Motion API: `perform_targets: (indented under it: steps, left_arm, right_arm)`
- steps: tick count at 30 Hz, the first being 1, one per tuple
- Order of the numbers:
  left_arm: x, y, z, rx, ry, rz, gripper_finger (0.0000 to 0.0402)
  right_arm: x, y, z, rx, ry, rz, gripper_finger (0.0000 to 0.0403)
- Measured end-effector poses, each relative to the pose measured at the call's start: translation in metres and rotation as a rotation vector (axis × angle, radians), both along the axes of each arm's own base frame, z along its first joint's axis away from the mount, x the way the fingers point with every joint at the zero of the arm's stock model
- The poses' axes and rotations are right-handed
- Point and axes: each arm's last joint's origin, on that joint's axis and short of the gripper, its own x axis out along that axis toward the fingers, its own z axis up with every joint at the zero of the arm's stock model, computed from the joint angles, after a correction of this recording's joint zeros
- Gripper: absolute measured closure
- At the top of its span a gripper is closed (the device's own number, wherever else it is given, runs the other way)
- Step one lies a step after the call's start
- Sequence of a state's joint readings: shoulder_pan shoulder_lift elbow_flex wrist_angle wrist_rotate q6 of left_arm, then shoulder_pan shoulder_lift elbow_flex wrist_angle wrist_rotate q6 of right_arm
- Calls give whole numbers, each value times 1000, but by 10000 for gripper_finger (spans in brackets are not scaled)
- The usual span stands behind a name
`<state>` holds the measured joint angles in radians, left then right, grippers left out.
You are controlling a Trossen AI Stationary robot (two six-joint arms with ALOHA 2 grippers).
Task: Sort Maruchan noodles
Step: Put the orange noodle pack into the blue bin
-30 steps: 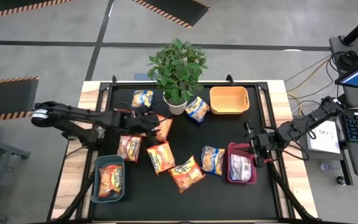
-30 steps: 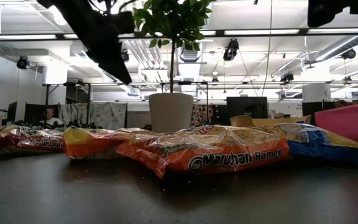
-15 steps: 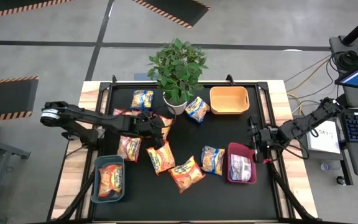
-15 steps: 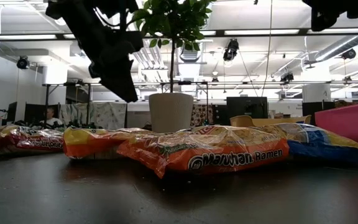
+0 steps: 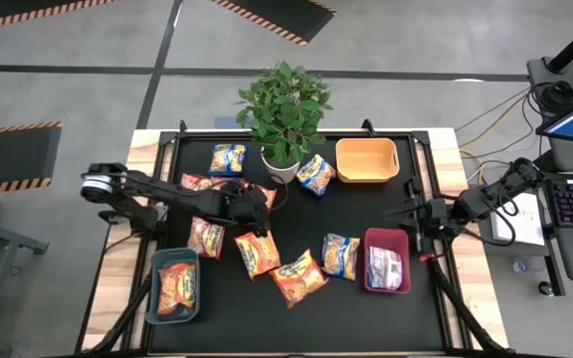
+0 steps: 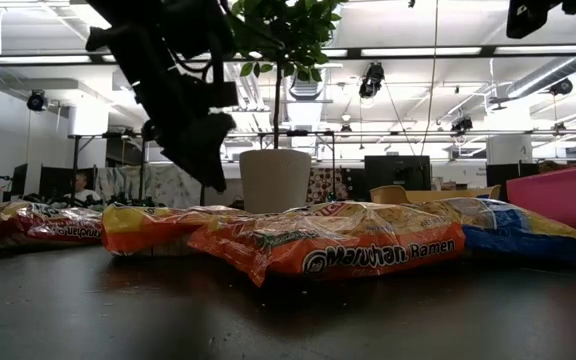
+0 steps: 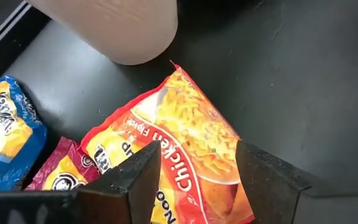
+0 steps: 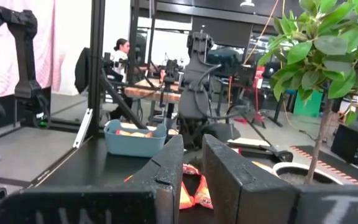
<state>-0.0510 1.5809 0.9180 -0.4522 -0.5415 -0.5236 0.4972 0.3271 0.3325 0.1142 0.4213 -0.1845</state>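
While the left gripper [image 5: 255, 204] hangs over the middle of the black worktop [image 5: 366, 204], its two dark fingers [image 7: 143, 173] stand apart with nothing between them. In the left wrist view an orange chicken packet [image 7: 185, 143] lies flat right under those fingers, but they do not pinch it. Just beside it sits the white pot [image 5: 280, 169] of the green plant [image 5: 285, 104]. A red-pink packet [image 7: 61, 171] and a blue-and-yellow packet [image 7: 5, 134] lie close to the orange one.

More noodle packets are spread out on the worktop — an orange pair [image 5: 277, 264] near the front and a blue-and-yellow one [image 5: 340, 256] next to the red bin [image 5: 387, 239]. The red bin has a packet in it. The grey-blue bin [image 5: 176, 286] at the front left corner holds an orange-red packet. The orange bin [image 5: 367, 160] stands at the back, with another blue-and-yellow packet [image 5: 315, 174] beside it.

The right gripper [image 5: 413, 219] waits at the right edge of the worktop, near the red bin — its fingers [image 8: 166, 171] are close together with only a thin gap, and they hold nothing.
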Motion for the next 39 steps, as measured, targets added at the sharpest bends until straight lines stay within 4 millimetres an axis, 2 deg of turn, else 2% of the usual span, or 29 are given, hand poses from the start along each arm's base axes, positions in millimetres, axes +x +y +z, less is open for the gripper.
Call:
perform_targets:
  steps: [11,16,20,23,26,31,34,39]
  left_arm:
    - [3,-1,-15,-6,61,-8,220]
    - [5,-4,-19,-129,40,-16,220]
    - [15,-22,-13,-298,-56,-186,220]
    - [19,-41,1,-350,-87,-354,220]
    - [13,-49,15,-271,-55,-362,220]
    - [-4,-38,18,64,36,-142,220]
    - [-10,-28,12,190,75,-29,221]
    - [-12,-20,-7,194,78,2,246]
  right_arm:
    - [0,0,1,-23,-14,-4,351]
    - [0,0,2,-26,-23,-6,351]
    - [0,0,2,-25,-23,-6,351]
    - [0,0,2,-25,-23,-5,351]
    - [0,0,2,-25,-23,-5,351]
    - [0,0,2,-32,-24,-7,351]
    - [0,0,3,-30,-26,-8,351]
    - [0,0,3,-30,-25,-15,351]
